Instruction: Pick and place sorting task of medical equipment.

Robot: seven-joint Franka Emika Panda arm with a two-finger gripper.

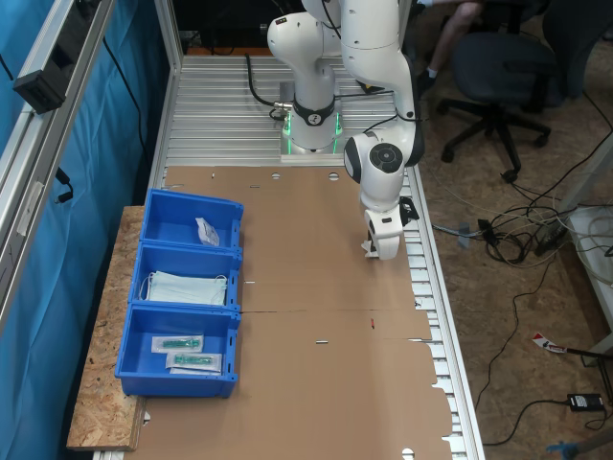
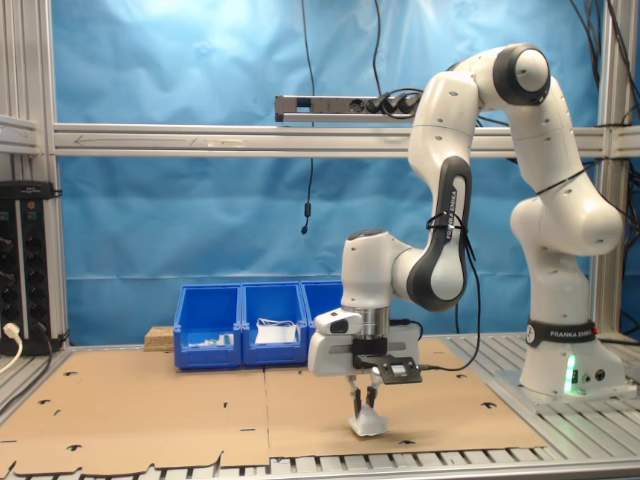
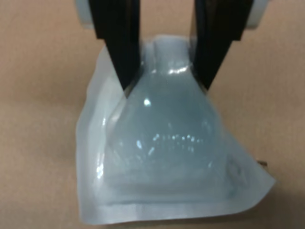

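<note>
The hand (image 2: 363,403) is pointing straight down near the tabletop (image 2: 150,410), and its two black fingers (image 3: 116,43) are pinching the upper end of a white crinkly packet (image 3: 167,152). In the wrist view the wrapper is bulging between the fingers and flaring out wide below them (the lower sealed edge is lying against the brown cardboard). In the second exterior view the packet (image 2: 368,423) is hanging from the fingertips, with its bottom touching or just clearing the cardboard; which of the two cannot be told. In the first exterior view the hand (image 1: 372,251) is sitting close to the cardboard's edge at the first exterior view's right, and the arm's last link is covering the packet there.

Three blue bins (image 1: 182,307) are standing in a row at the first exterior view's left, well apart from the hand. The far bin is holding another small white packet (image 1: 207,231), the middle bin is holding pale blue face masks (image 1: 188,287), and the near bin is holding long clear packs (image 1: 187,352) with green contents. The second exterior view is showing the same bins (image 2: 255,325) from the front, behind the hand, so their contents are mostly hidden by the walls.

A person (image 1: 460,29) is sitting on an office chair (image 1: 503,72) at the far right of the first exterior view.
</note>
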